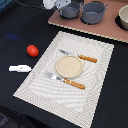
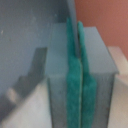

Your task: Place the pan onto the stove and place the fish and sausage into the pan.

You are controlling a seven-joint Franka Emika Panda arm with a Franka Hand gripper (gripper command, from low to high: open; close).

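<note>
Exterior view first, so you can get your bearings: the flat pinkish-brown stove board [image 1: 107,29] sits at the far right of the black surface [image 1: 15,45]. The small round grey-blue saucepan [image 1: 69,9] is already on it, near the board's left end, with the bigger grey two-handled pot [image 1: 93,12] just to its right. A pale bowl-like thing [image 1: 123,20] pokes in at the right edge, too cropped to say more.

The white end effector [image 1: 59,4] is up at the far edge, right against the saucepan's left side. In the wrist view you see two teal pads [image 2: 75,85] pressed nearly together with only a thin dark line between them, so it looks closed [image 2: 80,60] on something thin. You can't make out from that blur what it is, though.

Nearer you, the glossy red-orange sausage piece [image 1: 32,50] sits on the bare surface left of the pale striped placemat [image 1: 70,75], and the small flat white fish [image 1: 20,68] lies just in front of it. Both are well apart from the saucepan. On the placemat there's a round beige plate [image 1: 69,66], with orange-handled cutlery on its far side [image 1: 80,57] and near side [image 1: 67,81].
</note>
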